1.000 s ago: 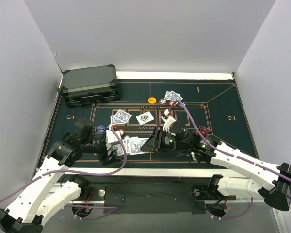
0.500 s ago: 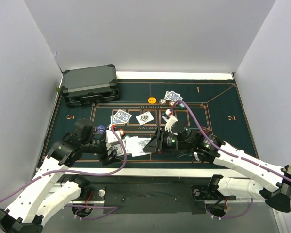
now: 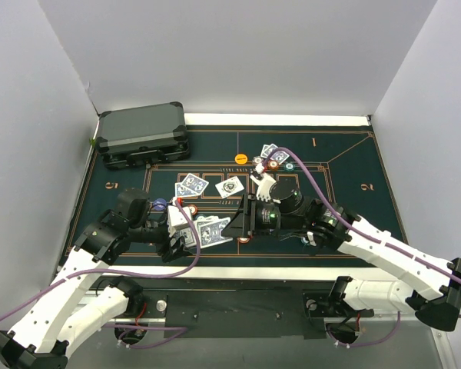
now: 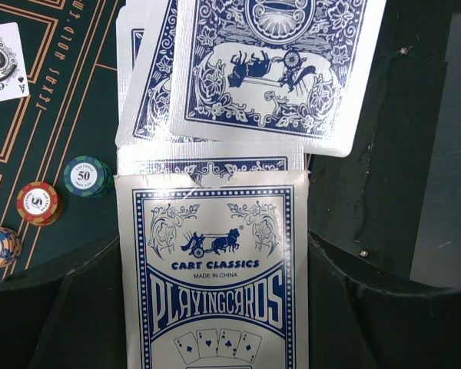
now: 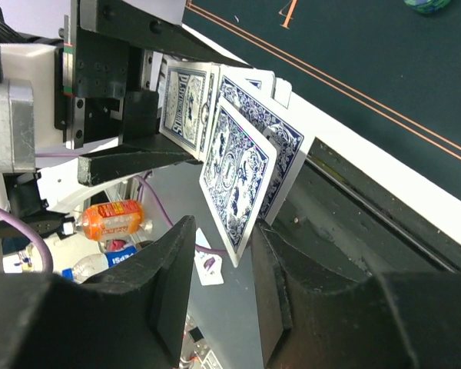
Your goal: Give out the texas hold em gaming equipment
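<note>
My left gripper (image 3: 181, 231) is shut on a blue and white playing-card box (image 4: 215, 269), with several blue-backed cards (image 4: 269, 69) fanned out of its open end. My right gripper (image 3: 235, 226) is at that fan. In the right wrist view its jaws (image 5: 223, 284) stand apart around the corner of the outermost card (image 5: 234, 177), which lies against one finger without being clamped. Dealt cards lie on the green mat (image 3: 190, 184) (image 3: 230, 185) (image 3: 273, 152). Chips lie near them: orange (image 3: 241, 159), red (image 3: 244, 238), and teal (image 4: 86, 175).
A dark grey hard case (image 3: 142, 134) stands at the mat's far left corner. A face-up ace (image 4: 1, 61) and a red chip (image 4: 38, 203) lie beyond the deck. White walls close in the left, right and back.
My right wrist has shifted toward the far side while its jaws stayed at the fan. The fanned cards showed white half a second ago and show blue backs now. The left arm has not moved.
</note>
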Robot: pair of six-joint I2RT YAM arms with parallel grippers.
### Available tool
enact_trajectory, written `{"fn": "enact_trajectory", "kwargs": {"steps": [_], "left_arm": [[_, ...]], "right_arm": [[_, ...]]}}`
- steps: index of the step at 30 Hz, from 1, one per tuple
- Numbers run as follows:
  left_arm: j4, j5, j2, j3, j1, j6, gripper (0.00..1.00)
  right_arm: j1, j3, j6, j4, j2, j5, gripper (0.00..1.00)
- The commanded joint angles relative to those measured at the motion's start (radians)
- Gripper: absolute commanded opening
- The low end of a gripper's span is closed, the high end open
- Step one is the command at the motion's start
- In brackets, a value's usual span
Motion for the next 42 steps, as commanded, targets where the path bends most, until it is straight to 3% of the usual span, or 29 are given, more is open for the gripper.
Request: {"fn": "enact_trajectory", "kwargs": {"steps": [1,13,19,35,42], "left_arm": [[0.049,0.036,-0.014,0.02,-0.001,-0.008,0.0],[0.055,0.034,-0.008,0.025,-0.001,-0.015,0.0],[0.052,0.036,-0.008,0.023,-0.001,-0.016,0.0],[0.043,0.038,-0.014,0.026,-0.001,-0.011,0.0],[0.046,0.038,-0.013,0.022,-0.001,-0.011,0.0]], "right_arm": [[-0.004,0.043,-0.034,-0.076,0.008,-0.046,0.32],[-0.007,-0.016,-0.019,-0.058,-0.004,-0.032,0.32],[-0.007,-0.072,-0.014,-0.043,-0.009,-0.015,0.37],[0.001,-0.209,0.137,0.27,-0.063,0.019,0.45],[0.009,-0.269,0.202,0.368,-0.052,0.049,0.43]]}}
